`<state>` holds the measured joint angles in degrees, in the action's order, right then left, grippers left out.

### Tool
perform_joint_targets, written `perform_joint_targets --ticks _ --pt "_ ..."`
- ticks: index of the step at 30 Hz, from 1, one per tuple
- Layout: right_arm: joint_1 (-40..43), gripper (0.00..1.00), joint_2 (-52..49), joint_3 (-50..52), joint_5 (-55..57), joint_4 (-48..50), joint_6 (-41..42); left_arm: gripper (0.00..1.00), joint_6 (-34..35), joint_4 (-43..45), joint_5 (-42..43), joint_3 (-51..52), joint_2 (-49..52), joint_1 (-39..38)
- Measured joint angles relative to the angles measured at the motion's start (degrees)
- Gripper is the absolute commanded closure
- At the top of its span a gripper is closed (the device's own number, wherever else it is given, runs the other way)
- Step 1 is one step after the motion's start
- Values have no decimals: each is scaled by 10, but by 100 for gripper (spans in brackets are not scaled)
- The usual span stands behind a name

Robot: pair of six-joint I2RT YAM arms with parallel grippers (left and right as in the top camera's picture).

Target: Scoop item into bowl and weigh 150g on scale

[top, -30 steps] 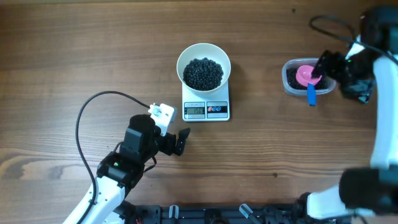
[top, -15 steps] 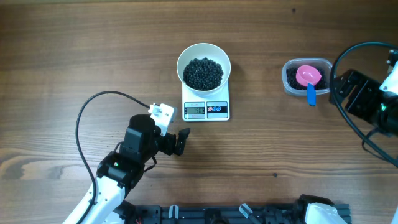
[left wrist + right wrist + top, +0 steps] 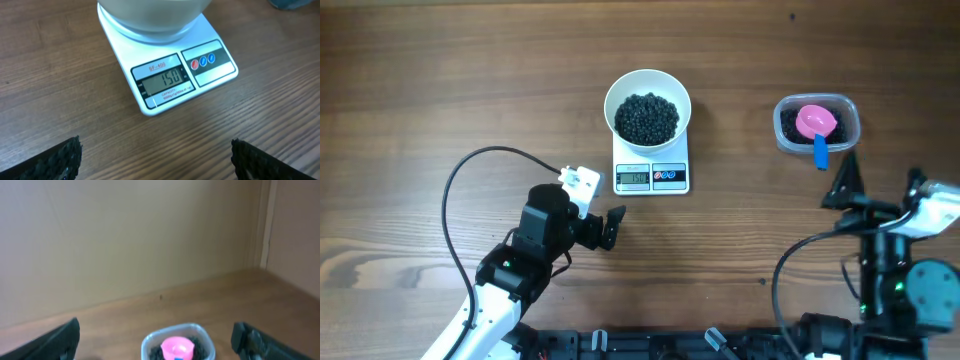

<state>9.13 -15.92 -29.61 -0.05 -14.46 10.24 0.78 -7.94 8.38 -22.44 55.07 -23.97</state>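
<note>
The white bowl (image 3: 612, 100) stands on the white scale (image 3: 651, 177) and holds a heap of the item, small black beads (image 3: 647, 117). In the left wrist view the scale (image 3: 120, 47) has 150 on its display, with the bowl (image 3: 150, 15) above it. My left gripper (image 3: 593, 207) rests open just below and left of the scale, with nothing between its jaws (image 3: 155, 160). At the table's near right, my right gripper (image 3: 880, 190) is open and empty too, facing the tub from a distance (image 3: 155, 331).
A clear plastic tub (image 3: 850, 110) at the right holds more black beads and a pink scoop (image 3: 816, 121) with a blue handle (image 3: 820, 152); the right wrist view shows the tub (image 3: 200, 332) and scoop (image 3: 176, 345) too. The left arm's black cable (image 3: 455, 190) loops over the table.
The right arm has drawn back from the tub to the near right edge of the table, leaving the pink scoop in the tub. The left arm has not moved.
</note>
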Motion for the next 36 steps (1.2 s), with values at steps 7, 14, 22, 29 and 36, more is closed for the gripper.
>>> perform_joint_targets --ticks 7,14,22,29,36 --pt "-59 0 83 150 21 116 10 0 0 0 0 0 0 0" --pt "-105 0 143 279 47 177 14 0 0 0 0 0 0 0" --pt "-106 0 148 292 47 152 -1 0 0 0 0 0 0 0" --pt "-106 0 148 292 47 152 -1 0 0 0 0 0 0 0" --pt "-106 0 148 292 47 152 -1 0 0 0 0 0 0 0"
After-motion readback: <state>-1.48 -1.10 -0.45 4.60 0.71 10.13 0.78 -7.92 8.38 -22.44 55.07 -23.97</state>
